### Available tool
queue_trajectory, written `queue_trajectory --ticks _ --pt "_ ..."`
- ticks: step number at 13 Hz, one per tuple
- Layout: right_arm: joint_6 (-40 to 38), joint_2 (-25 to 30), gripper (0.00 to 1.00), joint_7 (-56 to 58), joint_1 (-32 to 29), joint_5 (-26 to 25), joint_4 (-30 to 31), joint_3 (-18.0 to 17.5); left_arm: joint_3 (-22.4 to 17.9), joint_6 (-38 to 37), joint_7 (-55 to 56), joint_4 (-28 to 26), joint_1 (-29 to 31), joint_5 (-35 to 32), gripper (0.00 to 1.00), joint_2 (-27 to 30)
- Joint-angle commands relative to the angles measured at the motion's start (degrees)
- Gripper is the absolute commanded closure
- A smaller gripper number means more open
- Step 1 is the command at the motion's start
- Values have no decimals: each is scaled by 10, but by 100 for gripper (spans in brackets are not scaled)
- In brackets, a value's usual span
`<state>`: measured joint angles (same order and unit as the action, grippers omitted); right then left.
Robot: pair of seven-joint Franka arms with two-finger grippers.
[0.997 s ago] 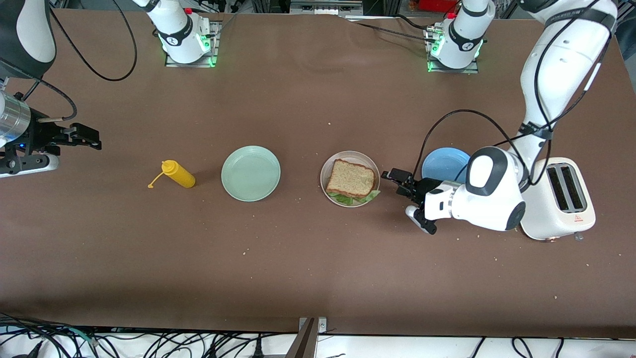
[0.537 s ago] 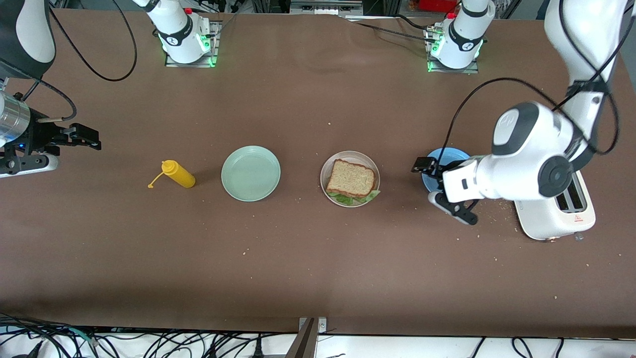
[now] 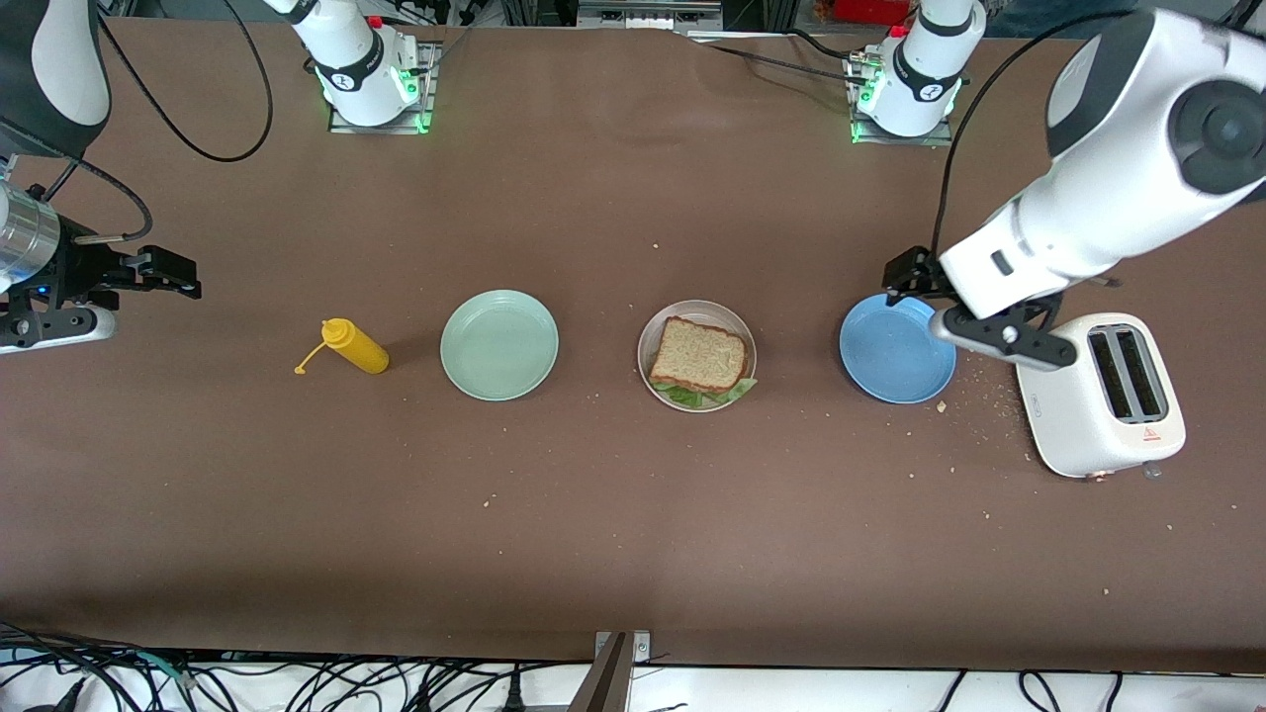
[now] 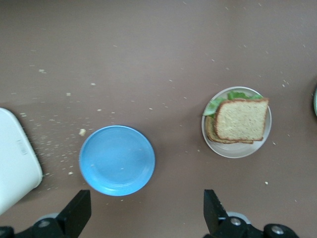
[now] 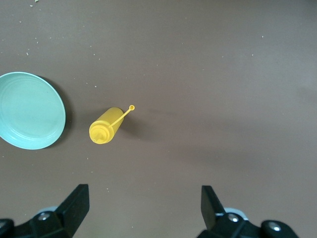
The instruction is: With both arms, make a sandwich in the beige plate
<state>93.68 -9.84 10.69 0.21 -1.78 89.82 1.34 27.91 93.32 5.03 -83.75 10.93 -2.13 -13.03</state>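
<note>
The sandwich (image 3: 700, 360), two slices of wholegrain bread with lettuce showing at the lower edge, is seen stacked on the beige plate (image 3: 658, 332) at the middle of the table, between the mint-green plate (image 3: 498, 344) and the blue plate (image 3: 895, 348). The left gripper (image 3: 964, 309) is held in the air over the edge of the blue plate beside the toaster (image 3: 1108, 398), jaws spread wide and empty; the sandwich lies well apart from them, toward the right arm's end. The right gripper (image 3: 129, 277) waits at the right arm's end of the table, jaws likewise parted with nothing between them, the yellow squeeze bottle (image 3: 354, 346) upright below.

The stack is judged light, soft and easily crushed or slid apart; if it had to be handled, the crusted edges would be pinched gently, or the plate's stiff rim taken instead. Bare tabletop is left all around the plate, though crumbs are scattered near the toaster.
</note>
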Motion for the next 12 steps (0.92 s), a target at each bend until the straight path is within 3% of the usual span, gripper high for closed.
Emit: queue_trajectory --ticks 1,2,6,8,12 --pt "-2 -2 0 -4 -6 11 -7 -3 -175 -10 -1 -20 -98 -4 0 61" --pt "-1 -2 0 -4 -6 11 -7 -3 -221 -17 -2 -23 -133 -4 0 74" --pt "-1 -2 0 -4 -6 11 -7 -3 -225 -42 -5 -51 -120 32 0 112" --pt "-1 -2 0 -4 -6 11 -7 -3 -225 -37 -4 -105 -121 47 0 142" --pt "-1 -2 0 -4 -6 11 -7 -3 -220 -36 -5 -117 -120 47 0 147"
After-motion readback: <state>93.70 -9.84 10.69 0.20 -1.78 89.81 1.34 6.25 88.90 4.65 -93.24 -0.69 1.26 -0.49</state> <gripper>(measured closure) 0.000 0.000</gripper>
